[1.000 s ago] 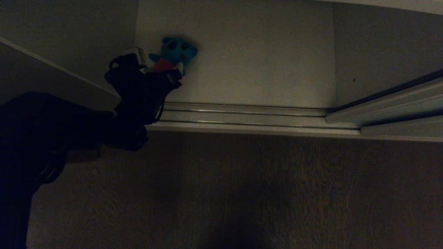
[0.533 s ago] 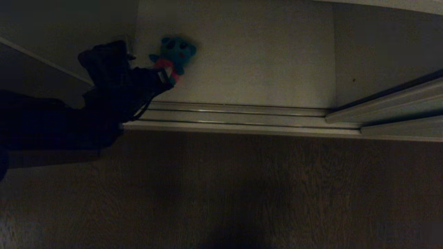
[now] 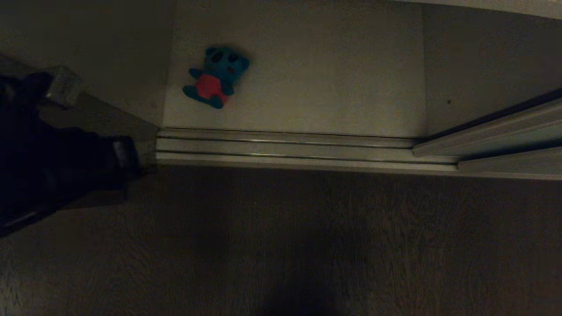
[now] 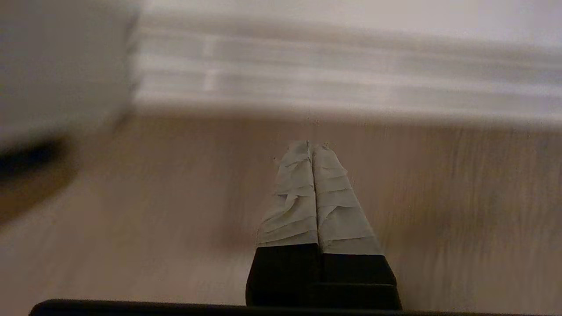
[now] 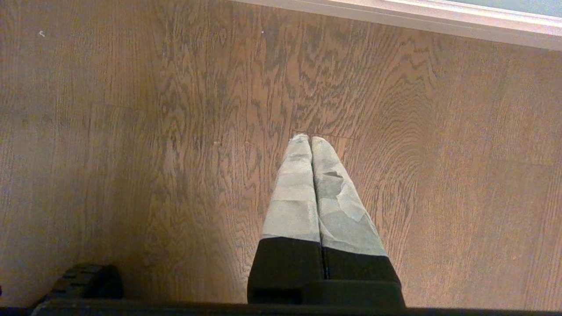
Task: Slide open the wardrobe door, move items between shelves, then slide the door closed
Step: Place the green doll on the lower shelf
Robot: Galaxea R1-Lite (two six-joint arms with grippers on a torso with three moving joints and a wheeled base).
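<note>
With the blue plush toy (image 3: 214,77) lying on the bottom shelf (image 3: 316,79), well clear of the left gripper (image 4: 312,147) and its empty, pressed-together jaws, placing looks done; closing the sliding wardrobe door (image 3: 496,131) likely follows.

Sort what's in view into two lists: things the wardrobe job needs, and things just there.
Job:
blue plush toy, lying on the white shelf
sliding door, pushed aside at right
left gripper, fingers shut, empty

Just there:
wooden floor
door tracks
</note>
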